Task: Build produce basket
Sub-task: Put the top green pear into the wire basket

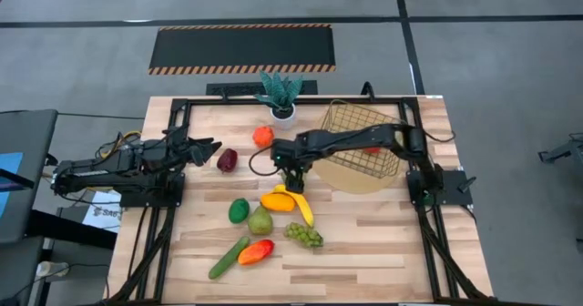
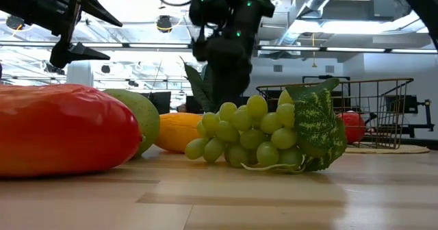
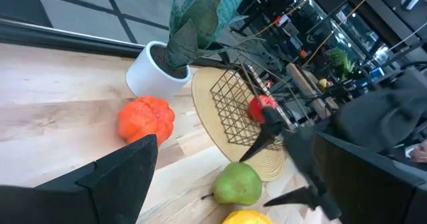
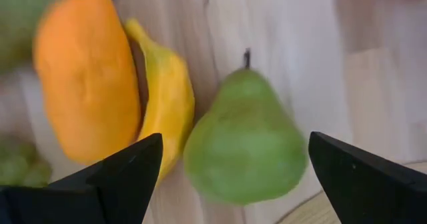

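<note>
Basket (image 1: 363, 140) on mat (image 1: 357, 180) at desk (image 1: 364, 251) 2 o'clock; plant (image 1: 281, 95) at 12; plum (image 1: 227, 160) at 10; grapes (image 1: 305, 235) at 6.

We see a grey floor (image 1: 82, 69) crossed by dark seam lines around the light wooden table (image 1: 364, 251). Beyond the table's far edge lies a black mat (image 1: 241, 46) with hazard-striped borders. From table height we look up at an open ceiling with silver ducts (image 2: 321, 1) and bright strip lights (image 2: 137, 11).
</note>
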